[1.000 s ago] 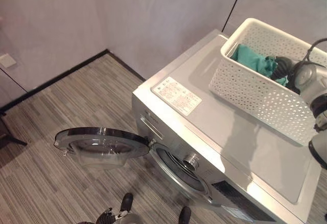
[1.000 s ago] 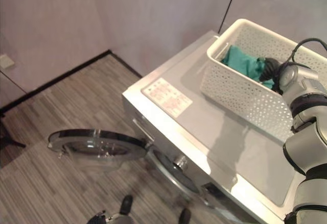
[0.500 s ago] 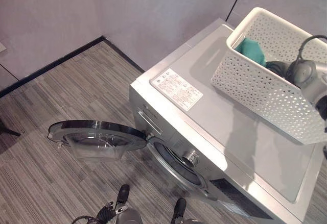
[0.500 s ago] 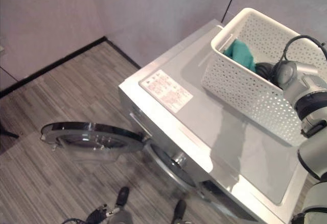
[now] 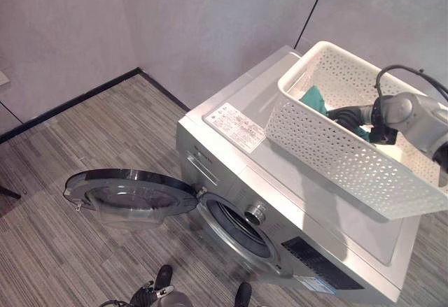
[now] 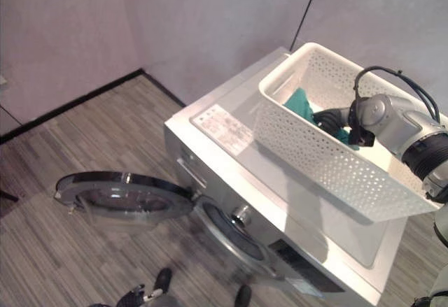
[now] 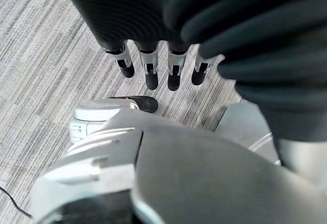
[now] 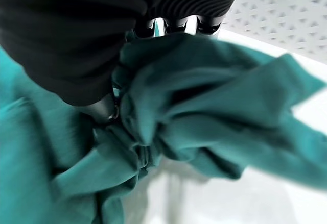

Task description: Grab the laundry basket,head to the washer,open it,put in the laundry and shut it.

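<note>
Reaching into the laundry basket (image 5: 336,150), the right hand (image 6: 329,119) now sits deeper among the laundry than it did a second ago, when it lay near the basket's far end. The head camera has shifted only a little over that second, so the basket's apparent move across the washer (image 5: 280,202) top is not just a change of viewpoint; the basket itself slid towards the label.

State of the right hand: its wrist view shows the fingers (image 8: 173,26) buried in bunched teal cloth (image 8: 204,112), the fabric gathered tightly around them. The fingers appear curled into the cloth, which I judge to be a grasp.

The left hand (image 7: 153,60) hangs low over the floor with fingers straight, holding nothing.

Meaning for the task: the basket stands on the washer, the washer door (image 5: 129,188) is swung fully open, and the drum opening (image 5: 234,223) is clear. The lifting of laundry is in hand; loading and closing are not yet done.

The laundry is soft, creased teal fabric, bunched towards the basket's left end.
</note>
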`<state>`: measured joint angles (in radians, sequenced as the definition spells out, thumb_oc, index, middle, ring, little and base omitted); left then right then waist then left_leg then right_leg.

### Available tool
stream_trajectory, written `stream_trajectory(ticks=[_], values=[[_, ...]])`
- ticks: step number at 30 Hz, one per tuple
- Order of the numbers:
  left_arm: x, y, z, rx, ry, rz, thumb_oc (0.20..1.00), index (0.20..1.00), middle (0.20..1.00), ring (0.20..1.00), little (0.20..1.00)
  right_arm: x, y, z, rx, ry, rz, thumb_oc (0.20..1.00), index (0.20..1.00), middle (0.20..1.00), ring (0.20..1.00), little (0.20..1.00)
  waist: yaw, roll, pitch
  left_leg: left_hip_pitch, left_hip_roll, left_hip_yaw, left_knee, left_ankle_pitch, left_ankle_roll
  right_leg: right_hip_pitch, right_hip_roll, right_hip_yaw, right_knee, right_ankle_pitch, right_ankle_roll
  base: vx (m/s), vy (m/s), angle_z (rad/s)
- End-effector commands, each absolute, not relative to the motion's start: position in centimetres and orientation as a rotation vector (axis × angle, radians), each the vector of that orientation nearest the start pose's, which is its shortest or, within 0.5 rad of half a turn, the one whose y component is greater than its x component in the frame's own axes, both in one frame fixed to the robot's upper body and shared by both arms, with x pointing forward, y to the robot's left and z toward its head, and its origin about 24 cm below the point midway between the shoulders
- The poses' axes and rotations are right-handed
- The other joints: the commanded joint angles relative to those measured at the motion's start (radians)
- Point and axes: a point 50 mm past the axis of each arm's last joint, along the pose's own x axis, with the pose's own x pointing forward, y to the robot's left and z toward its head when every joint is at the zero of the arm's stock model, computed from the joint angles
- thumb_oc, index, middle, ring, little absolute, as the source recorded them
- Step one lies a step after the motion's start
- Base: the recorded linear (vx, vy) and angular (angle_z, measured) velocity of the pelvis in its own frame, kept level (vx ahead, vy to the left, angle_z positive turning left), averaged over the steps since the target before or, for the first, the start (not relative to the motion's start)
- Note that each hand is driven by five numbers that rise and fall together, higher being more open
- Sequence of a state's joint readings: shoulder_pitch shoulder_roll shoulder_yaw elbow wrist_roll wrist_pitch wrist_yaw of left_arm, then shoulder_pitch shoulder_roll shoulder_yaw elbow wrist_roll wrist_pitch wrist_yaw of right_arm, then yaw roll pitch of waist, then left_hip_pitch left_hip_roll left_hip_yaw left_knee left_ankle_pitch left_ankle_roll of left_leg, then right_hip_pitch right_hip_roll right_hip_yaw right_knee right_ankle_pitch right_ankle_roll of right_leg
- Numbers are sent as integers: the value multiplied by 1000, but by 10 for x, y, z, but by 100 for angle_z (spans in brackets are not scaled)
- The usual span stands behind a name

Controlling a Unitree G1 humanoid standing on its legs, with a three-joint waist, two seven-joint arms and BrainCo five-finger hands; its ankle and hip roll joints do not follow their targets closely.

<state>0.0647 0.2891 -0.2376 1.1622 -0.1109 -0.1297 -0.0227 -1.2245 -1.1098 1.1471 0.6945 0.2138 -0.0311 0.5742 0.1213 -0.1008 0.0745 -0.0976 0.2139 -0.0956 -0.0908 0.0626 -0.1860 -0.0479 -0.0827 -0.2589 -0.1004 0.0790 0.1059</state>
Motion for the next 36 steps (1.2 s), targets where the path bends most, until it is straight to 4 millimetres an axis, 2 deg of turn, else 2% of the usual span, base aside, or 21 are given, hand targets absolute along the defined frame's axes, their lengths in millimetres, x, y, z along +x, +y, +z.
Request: stream_trajectory(ticks=[1, 3, 4, 5, 8, 10, 16, 17, 18, 19, 23, 25, 27, 29, 30, 33, 36], values=[[80, 235, -161, 322, 1166, -53, 1000, 1000, 1000, 1000, 1000, 370, -310, 253, -1346, 259, 189, 200, 200, 200, 200, 200, 12, -15, -18, 99, 27, 26, 4, 6, 9, 8, -47, 15, 25, -59, 57, 0, 0, 0], [78, 235, -161, 328, 1176, -47, 1000, 1000, 1000, 1000, 1000, 367, -332, 268, -1274, 206, 6, 200, 200, 200, 200, 200, 6, -13, -26, 106, 22, 26, 4, -1, 12, 15, -49, 13, 26, -60, 58, 0, 0, 0], [78, 236, -161, 329, 1176, -46, 1000, 1000, 1000, 1000, 1000, 367, -332, 268, -1273, 206, 6, 200, 200, 200, 200, 200, 7, -14, -26, 107, 23, 26, 4, -1, 12, 16, -49, 13, 26, -61, 58, 22, 32, -2], [78, 235, -162, 344, 1180, -51, 1000, 1000, 1000, 1000, 1000, 362, -350, 281, -1208, 143, -162, 200, 200, 200, 200, 200, -2, -11, -35, 116, 15, 28, 4, -19, 17, 25, -54, 15, 29, -63, 59, 0, 0, 0], [79, 236, -161, 352, 1180, -52, 1000, 1000, 1000, 1000, 1000, 361, -352, 283, -1195, 119, -200, 200, 200, 200, 200, 200, -5, -12, -37, 120, 12, 29, 4, -24, 20, 29, -55, 15, 31, -63, 59, 11, 19, -1], [80, 237, -161, 368, 1179, -39, 1000, 1000, 1000, 1000, 1000, 358, -354, 302, -1145, 8, -301, 200, 200, 200, 200, 200, -16, -10, -44, 129, 4, 32, 4, -42, 28, 34, -61, 19, 39, -65, 61, 7, 35, -9], [81, 234, -162, 382, 1176, -31, 1000, 1000, 1000, 1000, 1000, 354, -344, 331, -1056, -204, -397, 200, 200, 200, 200, 200, -37, -6, -57, 150, -12, 41, 4, -72, 44, 44, -74, 33, 48, -67, 63, 8, 37, -6], [81, 235, -162, 383, 1176, -30, 1000, 1000, 1000, 1000, 1000, 354, -344, 331, -1056, -204, -398, 200, 200, 200, 200, 200, -36, -7, -56, 151, -12, 41, 4, -72, 44, 44, -74, 34, 48, -67, 63, 7, 52, -1], [81, 234, -162, 383, 1175, -20, 1000, 1000, 1000, 1000, 1000, 349, -341, 345, -1031, -300, -443, 200, 200, 200, 200, 200, -47, -3, -61, 157, -19, 45, 4, -79, 48, 46, -79, 38, 50, -65, 65, 8, 54, -5], [81, 233, -162, 385, 1174, -17, 1000, 1000, 1000, 1000, 1000, 346, -341, 347, -1033, -321, -462, 200, 200, 200, 200, 200, -49, -3, -63, 160, -20, 47, 4, -82, 50, 47, -80, 41, 51, -66, 66, 11, 76, -8], [83, 232, -162, 397, 1171, -6, 1000, 1000, 1000, 1000, 1000, 323, -351, 370, -983, -484, -643, 200, 200, 200, 200, 200, -68, 4, -75, 172, -39, 52, 4, -102, 65, 46, -92, 50, 59, -62, 72, 5, 91, -3], [84, 231, -162, 395, 1169, 7, 1000, 1000, 1000, 1000, 1000, 303, -361, 384, -945, -569, -765, 200, 200, 200, 200, 200, -83, 9, -79, 181, -56, 57, 4, -116, 76, 44, -106, 60, 64, -53, 81, 6, 116, -5], [84, 231, -162, 402, 1170, 7, 1000, 1000, 1000, 1000, 1000, 289, -368, 389, -921, -619, -831, 200, 200, 200, 200, 200, -92, 11, -80, 185, -65, 58, 4, -125, 83, 40, -112, 69, 66, -50, 85, -1, 88, -6], [84, 230, -163, 405, 1173, 6, 1000, 1000, 1000, 1000, 1000, 272, -381, 394, -882, -654, -911, 200, 200, 200, 200, 200, -101, 13, -84, 189, -75, 61, 4, -132, 89, 37, -119, 76, 69, -45, 90, 2, 87, -10], [82, 232, -163, 409, 1181, 9, 1000, 1000, 1000, 1000, 1000, 257, -392, 399, -878, -664, -980, 200, 200, 200, 200, 200, -110, 15, -86, 191, -87, 64, 4, -138, 95, 33, -126, 83, 70, -39, 95, 1, 97, -12], [80, 234, -163, 413, 1190, 21, 1000, 1000, 1000, 1000, 1000, 238, -407, 401, -895, -655, -1056, 200, 200, 200, 200, 200, -125, 15, -92, 195, -99, 72, 4, -145, 100, 30, -137, 89, 70, -30, 102, 3, 69, -13], [77, 236, -163, 406, 1200, 41, 1000, 1000, 1000, 1000, 1000, 222, -423, 393, -926, -604, -1129, 200, 200, 200, 200, 200, -141, 16, -96, 197, -108, 81, 4, -150, 104, 29, -145, 94, 68, -24, 109, -2, 39, -6]])
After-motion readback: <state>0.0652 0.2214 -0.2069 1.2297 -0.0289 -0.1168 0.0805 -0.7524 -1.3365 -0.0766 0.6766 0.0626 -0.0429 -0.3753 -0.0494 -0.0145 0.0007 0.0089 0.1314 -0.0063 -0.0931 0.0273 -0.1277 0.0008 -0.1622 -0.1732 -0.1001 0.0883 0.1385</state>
